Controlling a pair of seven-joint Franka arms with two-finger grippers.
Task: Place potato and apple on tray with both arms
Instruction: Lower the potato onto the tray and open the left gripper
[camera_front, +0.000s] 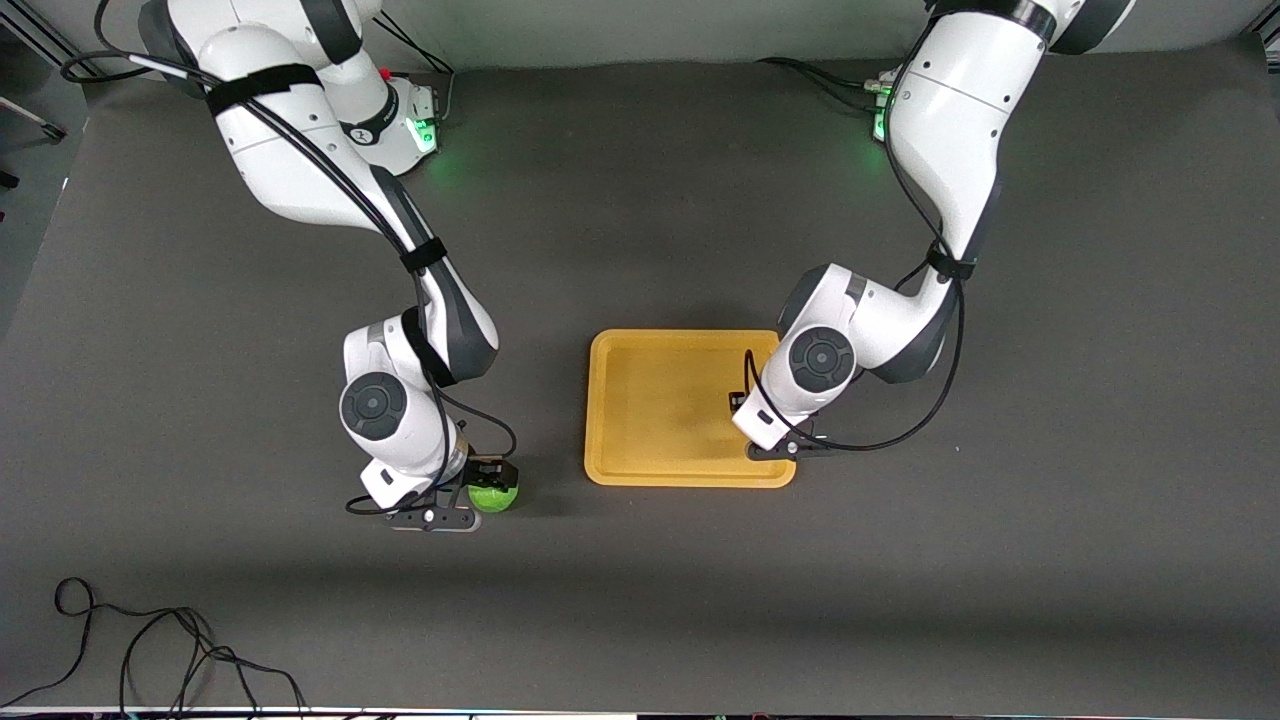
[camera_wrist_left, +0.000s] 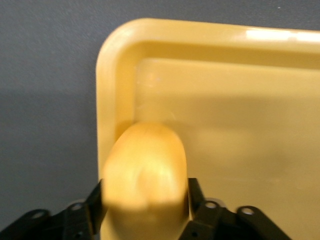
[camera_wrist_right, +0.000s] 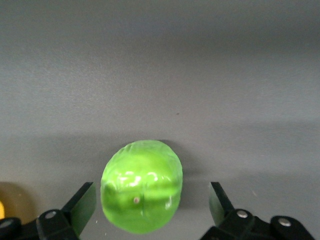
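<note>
Yellow potato (camera_wrist_left: 145, 175) is hidden under the left wrist in our front view; only the left wrist view shows it, clamped in the left gripper (camera_wrist_left: 145, 210) over a corner of the tray (camera_front: 640, 400). Right gripper (camera_wrist_right: 152, 207) is spread wide around the green apple (camera_front: 493, 496), fingers (camera_wrist_right: 82, 202) clear of it. We see the apple on the mat toward the right arm's end.

The lumpy yellow-orange oval potato (camera_wrist_left: 145, 172) sits clamped between the black fingers (camera_wrist_left: 197, 200) of the left end effector (camera_wrist_left: 145, 207). It hangs over one rounded corner of the flat yellow-orange plastic tray (camera_wrist_left: 235, 45), whose low raised rim borders the dark grey surface (camera_wrist_left: 45, 100) around it.
</note>
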